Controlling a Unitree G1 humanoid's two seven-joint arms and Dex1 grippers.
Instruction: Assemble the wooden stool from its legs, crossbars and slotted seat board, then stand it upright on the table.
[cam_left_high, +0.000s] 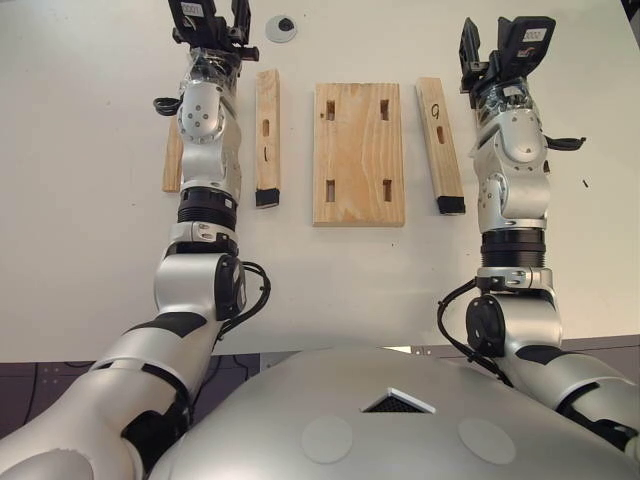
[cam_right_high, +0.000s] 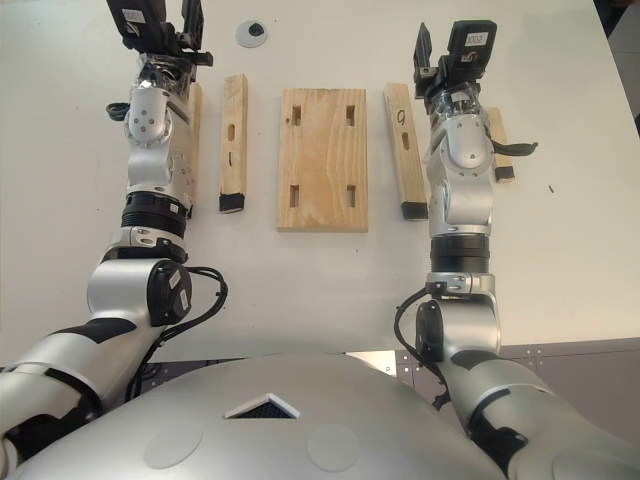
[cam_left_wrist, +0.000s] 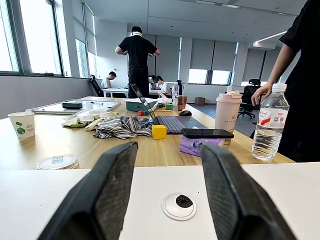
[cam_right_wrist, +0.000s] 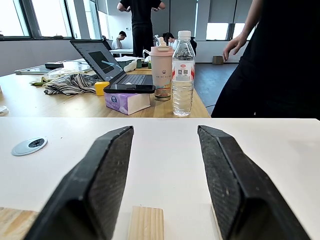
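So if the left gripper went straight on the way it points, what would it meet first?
Nothing near, it seems. The left gripper points out over the white table; the round grommet lies in line ahead, but flat in the tabletop. Height is hard to judge.

Seat board (cam_left_high: 358, 155): flat rectangular pale pine w/ faint grain, four dark slots; worktop (cam_left_high: 80, 250) plain matte white. Left-side leg (cam_left_high: 267, 130) & right-side leg (cam_left_high: 438, 140): long pale wood bars, each w/ black end cap and black pen mark. Cable grommet (cam_left_high: 281, 29): round light-grey disc, black centre; left hand (cam_left_wrist: 169, 150) & right hand (cam_right_wrist: 165, 132) matte black.
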